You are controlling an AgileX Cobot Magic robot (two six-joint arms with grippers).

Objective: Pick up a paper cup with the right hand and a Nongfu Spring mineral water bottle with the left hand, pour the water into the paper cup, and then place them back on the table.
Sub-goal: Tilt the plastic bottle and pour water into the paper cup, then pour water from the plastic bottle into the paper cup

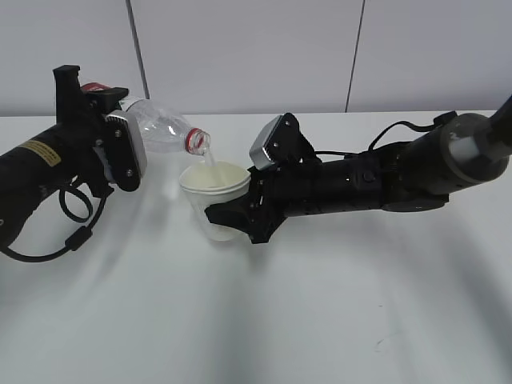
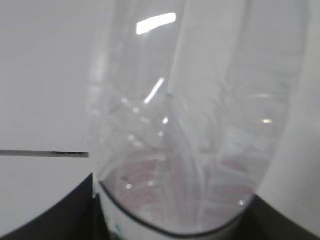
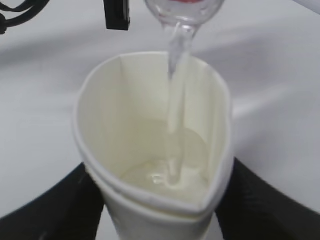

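Clear Nongfu Spring mineral water bottle [image 2: 192, 115] fills the view, label edge lowest.

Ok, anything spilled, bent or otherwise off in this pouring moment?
No spill shows: the stream from the bottle lands inside the paper cup. One oddity: the cup's rim is squeezed out of round, pinched to a point on one side, in the right gripper. The table looks dry.

The bottle [image 1: 164, 128] is held tilted at centre left of the frame, its mouth sitting just above the cup [image 1: 214, 200]. The cup is standing at centre, the left hand [image 1: 120, 156] to its left, the right hand [image 1: 240, 214] to its right, all over the table [image 1: 320, 320].
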